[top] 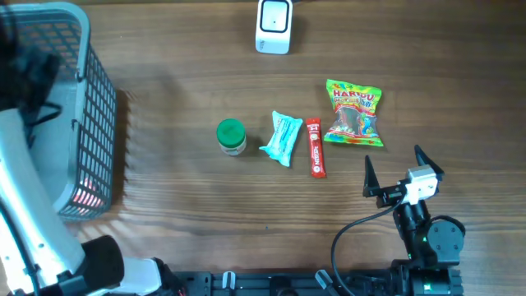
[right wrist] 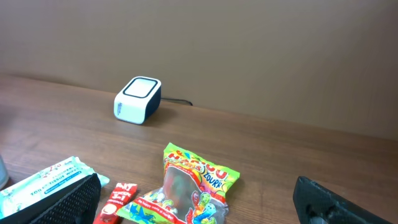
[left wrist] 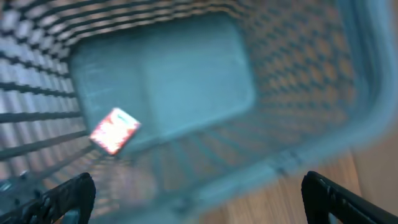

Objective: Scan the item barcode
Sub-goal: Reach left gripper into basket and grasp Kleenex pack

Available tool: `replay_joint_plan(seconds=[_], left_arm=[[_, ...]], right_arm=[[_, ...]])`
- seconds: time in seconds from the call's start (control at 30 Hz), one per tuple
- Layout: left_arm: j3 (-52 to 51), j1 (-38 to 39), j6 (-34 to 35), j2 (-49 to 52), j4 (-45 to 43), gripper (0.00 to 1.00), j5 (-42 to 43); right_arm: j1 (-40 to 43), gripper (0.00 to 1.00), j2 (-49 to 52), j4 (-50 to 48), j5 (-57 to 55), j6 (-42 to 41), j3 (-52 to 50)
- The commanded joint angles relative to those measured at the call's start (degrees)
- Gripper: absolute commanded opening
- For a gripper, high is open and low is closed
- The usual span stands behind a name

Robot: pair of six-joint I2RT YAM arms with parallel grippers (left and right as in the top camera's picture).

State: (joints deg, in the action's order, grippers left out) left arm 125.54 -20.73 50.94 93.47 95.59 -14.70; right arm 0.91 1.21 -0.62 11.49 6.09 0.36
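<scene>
You're looking at a shop checkout setup. Barcode scanner [top: 274, 26], shopping basket [top: 103, 115], candy bag [top: 354, 113] on a wooden tabletop [top: 205, 215].

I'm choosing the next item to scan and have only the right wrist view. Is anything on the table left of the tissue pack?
Observer: Yes, a green-lidded jar stands just left of the tissue pack, apart from it.
Operator: Where is the other arm?
Observer: The left gripper hangs open over the basket, far left of the items.
Operator: Anything in there?
Observer: One small red-and-white packet lies on its floor.
</scene>
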Motion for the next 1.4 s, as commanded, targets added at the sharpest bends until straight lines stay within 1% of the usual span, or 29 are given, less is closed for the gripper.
replay_joint_plan(seconds=[0.0, 0.1, 0.23, 0.33, 0.47, 0.6, 0.67, 0.83, 0.97, 1.03, 1.1, 1.37], left_arm=[[-5.3, -7.6, 2.5, 0.2, -0.3, 1.00, 2.6], [-11.4, -10.8, 2.4, 0.2, -3.1, 1.00, 3.4], [-24.4, -12.6, 2.0, 0.2, -9.5, 1.00, 3.3], [-34.9, -12.6, 2.1, 0.2, -16.0, 1.00, 3.9], [-49.4, -12.7, 2.1, 0.2, -27.2, 1.00, 5.3], [-57.3, -13.3, 1.7, 0.2, -32.8, 1.00, 4.4], [-59.6, -13.7, -1.1, 0.2, -35.0, 1.00, 4.4], [-62.8, -13.7, -1.2, 0.2, -35.3, 1.00, 3.9], [-64.5, -13.7, -1.6, 0.2, -36.1, 1.00, -0.7], [-65.2, -13.7, -4.4, 0.2, -37.4, 1.00, -1.7], [-65.5, -13.7, -5.7, 0.2, -38.4, 1.00, -1.7], [-65.5, -13.7, -5.8, 0.4, -40.2, 1.00, -1.6]], right_arm=[[-0.3, 1.00, 0.0, -0.2, -0.5, -0.1, -0.1], [-0.3, 1.00, 0.0, -0.2, -0.5, -0.1, -0.1], [-0.3, 1.00, 0.0, -0.2, -0.5, -0.1, -0.1], [-0.3, 1.00, 0.0, -0.2, -0.5, -0.1, -0.1], [-0.3, 1.00, 0.0, -0.2, -0.5, -0.1, -0.1], [-0.3, 1.00, 0.0, -0.2, -0.5, -0.1, -0.1], [-0.3, 1.00, 0.0, -0.2, -0.5, -0.1, -0.1], [-0.3, 1.00, 0.0, -0.2, -0.5, -0.1, -0.1], [-0.3, 1.00, 0.0, -0.2, -0.5, -0.1, -0.1], [-0.3, 1.00, 0.0, -0.2, -0.5, -0.1, -0.1], [-0.3, 1.00, 0.0, -0.2, -0.5, -0.1, -0.1], [-0.3, 1.00, 0.0, -0.2, -0.5, -0.1, -0.1]])
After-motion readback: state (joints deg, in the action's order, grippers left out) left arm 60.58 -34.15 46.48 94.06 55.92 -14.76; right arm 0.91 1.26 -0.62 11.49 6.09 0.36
